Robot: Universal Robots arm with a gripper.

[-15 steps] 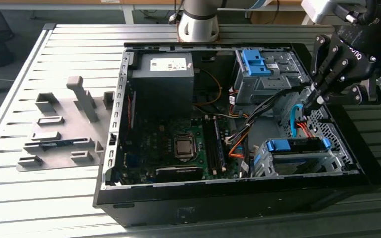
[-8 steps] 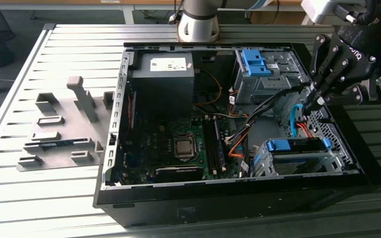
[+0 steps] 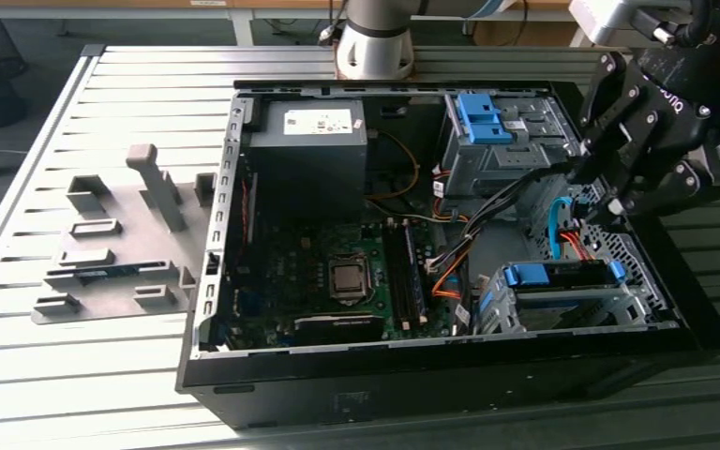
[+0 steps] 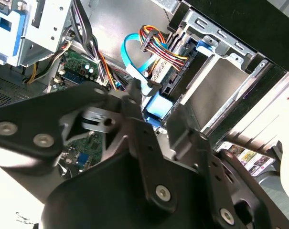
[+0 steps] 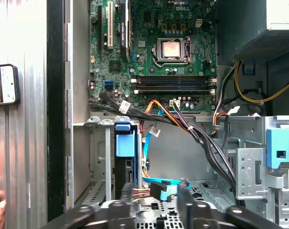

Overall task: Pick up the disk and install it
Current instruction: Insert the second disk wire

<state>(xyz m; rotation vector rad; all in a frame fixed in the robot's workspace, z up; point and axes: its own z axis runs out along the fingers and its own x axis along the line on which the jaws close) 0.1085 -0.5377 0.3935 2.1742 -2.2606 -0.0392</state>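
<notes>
While the gripper hangs over the case with fingers spread and empty, the disk sits in the drive cage at the case's five o'clock, exterior view. Risk: a finger snags the blue data cable close by and tugs its connector loose.

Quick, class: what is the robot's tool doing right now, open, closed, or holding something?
Tool: open and empty, poised over the drive cage inside the computer case.

The power-supply box sits inside the computer case (behind the motherboard), on the table.
</notes>
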